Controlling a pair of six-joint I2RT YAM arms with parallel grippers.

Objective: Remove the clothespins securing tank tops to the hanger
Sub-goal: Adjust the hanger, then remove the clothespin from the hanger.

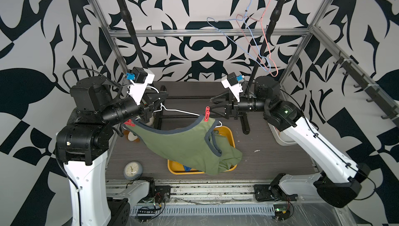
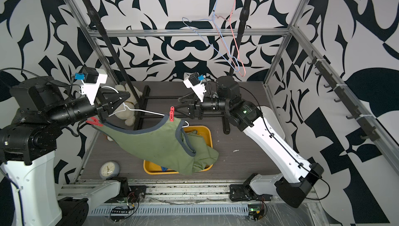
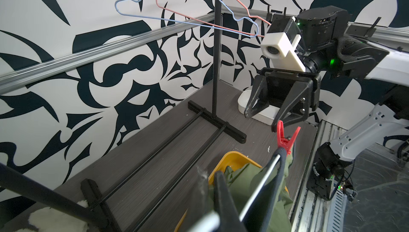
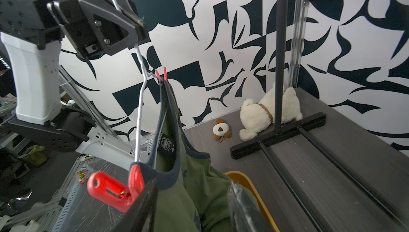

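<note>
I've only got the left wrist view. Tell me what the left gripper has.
Observer: The left gripper is shut on the white hanger, at its neck.
Operator: Count the pins on it.
Observer: Two, both red. Your view has the near pin by the open right gripper. A second pin sits at the hanger's other end, beside the left gripper.

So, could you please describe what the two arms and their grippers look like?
The left arm and right arm have white shells, black joints and thin black cables. The left gripper and right gripper have black triangular fingers, with white camera mounts.
</note>
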